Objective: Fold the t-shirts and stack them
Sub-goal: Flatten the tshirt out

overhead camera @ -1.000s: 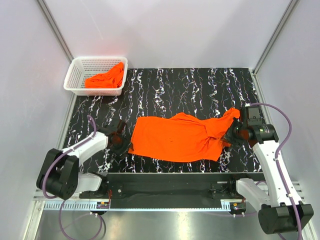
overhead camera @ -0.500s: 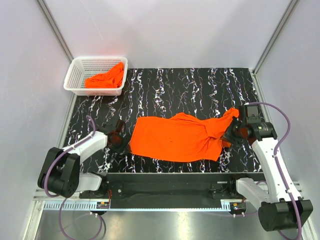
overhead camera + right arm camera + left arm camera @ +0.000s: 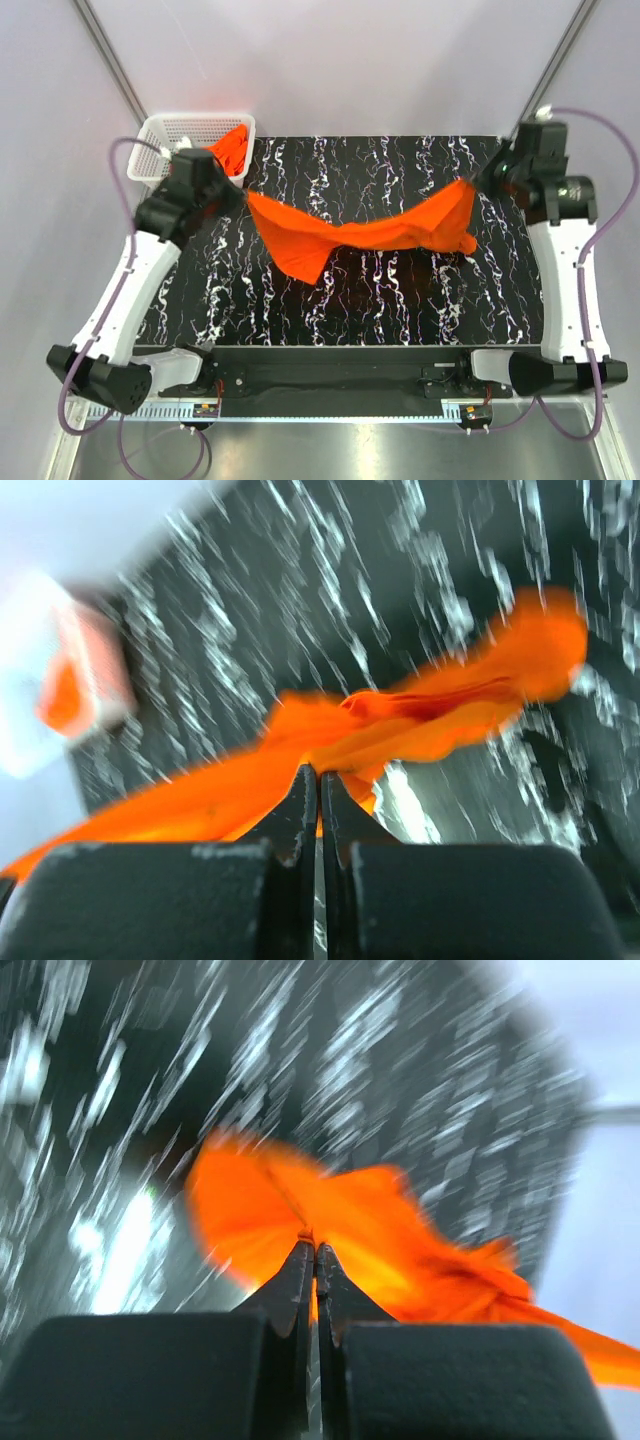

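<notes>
the t-shirt (image 3: 350,235) is off the tabletop (image 3: 400,310) now, strung in the air like a sagging line across the far half, from well in from the left edge over to near the right edge. a second ago it lay rumpled along the near middle of the tabletop with both arms low at its ends; since then both arms have swung up and apart and taken the cloth with them. the middle droops, and a loose flap hangs down left of centre, so it is not pulled taut.

the left claw (image 3: 241,196) has its fingers pressed together on the left end of the cloth; its wrist view, though smeared by motion, shows orange fabric caught right at the closed tips. the right claw (image 3: 478,182) is pinched closed the same way on the bunched right end.

a second t-shirt (image 3: 228,148) sits heaped in the white mesh basket (image 3: 160,135) at the far left corner, just behind the left claw.

to my eye this is a lift to shake the shirt open before laying it flat. no fold is made yet and no stack exists. the bunching at the right end looks like the thing most likely to spoil a clean spread.
</notes>
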You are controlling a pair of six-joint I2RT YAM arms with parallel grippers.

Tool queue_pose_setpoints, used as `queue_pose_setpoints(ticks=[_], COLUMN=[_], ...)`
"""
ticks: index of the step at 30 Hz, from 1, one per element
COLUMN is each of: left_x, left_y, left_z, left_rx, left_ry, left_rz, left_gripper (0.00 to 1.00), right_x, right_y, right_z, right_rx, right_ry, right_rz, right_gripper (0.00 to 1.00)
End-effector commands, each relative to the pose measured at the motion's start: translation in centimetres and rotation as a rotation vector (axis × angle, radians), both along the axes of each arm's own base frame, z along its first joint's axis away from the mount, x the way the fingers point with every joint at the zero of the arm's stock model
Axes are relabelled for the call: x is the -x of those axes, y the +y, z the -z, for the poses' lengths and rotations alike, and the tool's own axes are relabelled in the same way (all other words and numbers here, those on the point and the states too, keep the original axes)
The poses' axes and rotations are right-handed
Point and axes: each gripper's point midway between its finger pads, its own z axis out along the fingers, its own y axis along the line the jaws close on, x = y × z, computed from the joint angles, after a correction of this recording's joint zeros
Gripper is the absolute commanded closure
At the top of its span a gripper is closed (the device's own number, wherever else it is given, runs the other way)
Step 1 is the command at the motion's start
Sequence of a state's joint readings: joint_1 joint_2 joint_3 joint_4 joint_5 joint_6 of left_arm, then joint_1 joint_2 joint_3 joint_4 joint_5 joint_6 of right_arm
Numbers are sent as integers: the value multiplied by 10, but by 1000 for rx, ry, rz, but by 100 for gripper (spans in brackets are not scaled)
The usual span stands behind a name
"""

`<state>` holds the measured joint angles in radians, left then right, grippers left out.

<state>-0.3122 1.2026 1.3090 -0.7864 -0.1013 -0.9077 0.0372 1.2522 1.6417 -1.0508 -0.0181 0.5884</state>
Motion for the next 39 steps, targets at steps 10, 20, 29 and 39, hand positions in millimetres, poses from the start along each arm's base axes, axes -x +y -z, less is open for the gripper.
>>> queue_pose_setpoints(ticks=[10, 20, 29, 39], left_x=[57, 170, 174, 39], left_y=[40, 56, 69, 53], left_z=[-265, -282, -290, -135], left_rx=[-24, 74, 16, -142], left_ry=[-703, -873, -876, -475], left_rz=[-1, 74, 35, -57], left_gripper=[100, 100, 100, 100], right_x=[51, 203, 202, 56], right_y=[-35, -8, 1, -7], right_z=[-244, -283, -262, -107], right_rx=[139, 70, -65, -22], right_ry=[-675, -960, -887, -534], right_rz=[113, -31, -37, 26], right_gripper=[100, 100, 100, 100])
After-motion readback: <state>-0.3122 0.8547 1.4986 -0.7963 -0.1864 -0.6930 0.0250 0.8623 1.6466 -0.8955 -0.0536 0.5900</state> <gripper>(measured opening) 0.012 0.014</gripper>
